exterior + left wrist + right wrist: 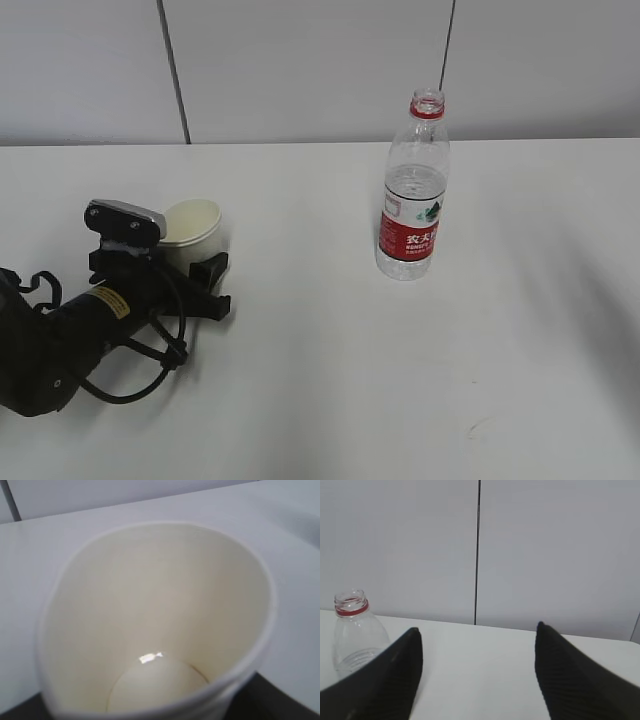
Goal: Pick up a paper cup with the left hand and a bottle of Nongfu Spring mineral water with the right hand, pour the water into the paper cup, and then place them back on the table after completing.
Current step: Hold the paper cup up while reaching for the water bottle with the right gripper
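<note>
The paper cup (192, 228) stands at the left of the table (320, 380), cream-white and upright. My left gripper (200, 262) is round the cup, its black fingers at the cup's sides. In the left wrist view the cup (150, 605) fills the frame, its rim looks pressed slightly oval, and a small glint shows on its bottom. The Nongfu Spring bottle (412, 200), uncapped with a red label, stands right of centre, and its neck shows in the right wrist view (354, 635). My right gripper (477, 627) is open, empty, and to the right of the bottle.
A grey panelled wall (300, 70) runs behind the table's far edge. My left arm with its loose black cables (60, 340) lies low over the front left of the table. The right arm is out of the exterior view.
</note>
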